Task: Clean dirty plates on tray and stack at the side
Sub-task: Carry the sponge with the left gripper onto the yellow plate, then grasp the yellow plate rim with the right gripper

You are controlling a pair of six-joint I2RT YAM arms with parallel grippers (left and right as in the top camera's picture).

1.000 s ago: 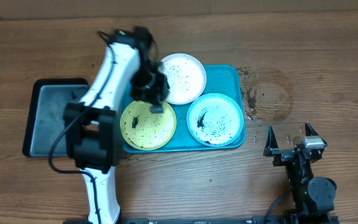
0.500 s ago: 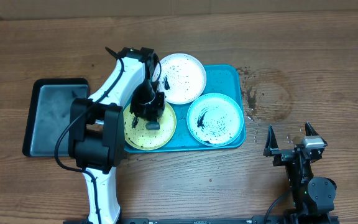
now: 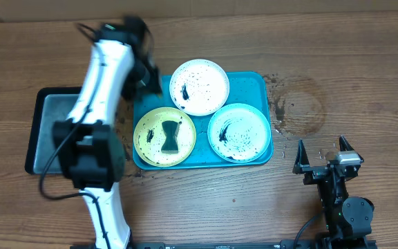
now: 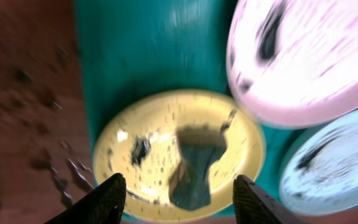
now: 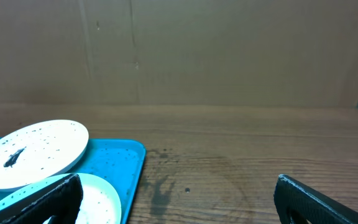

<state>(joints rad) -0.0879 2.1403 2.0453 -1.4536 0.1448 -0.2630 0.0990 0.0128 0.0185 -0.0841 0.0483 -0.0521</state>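
The wooden worktop (image 3: 254, 214) is carrying everything. The turquoise tray (image 3: 251, 83) is lying near its middle, and a smaller black tray (image 3: 47, 131) is sitting just to its left. The left arm (image 3: 99, 90) is reaching over the black tray toward the turquoise tray's far left corner.

Three speckled plates are resting in the turquoise tray:
- The white plate (image 3: 199, 86) is sitting at the back, overhanging the far rim.
- The yellow-green plate (image 3: 150, 149) is sitting front left.
- The aqua plate (image 3: 239, 131) is sitting front right.

A dark sponge (image 3: 170, 137), pinched at its waist, is lying on the yellow-green plate. Dark specks (image 3: 278, 104) are dotting the wood just right of the tray.

The left pincer (image 4: 178, 179) is hovering above that plate, released and gripping nothing. The right pincer (image 3: 321, 153) is waiting well right of the tray, spread wide and empty.
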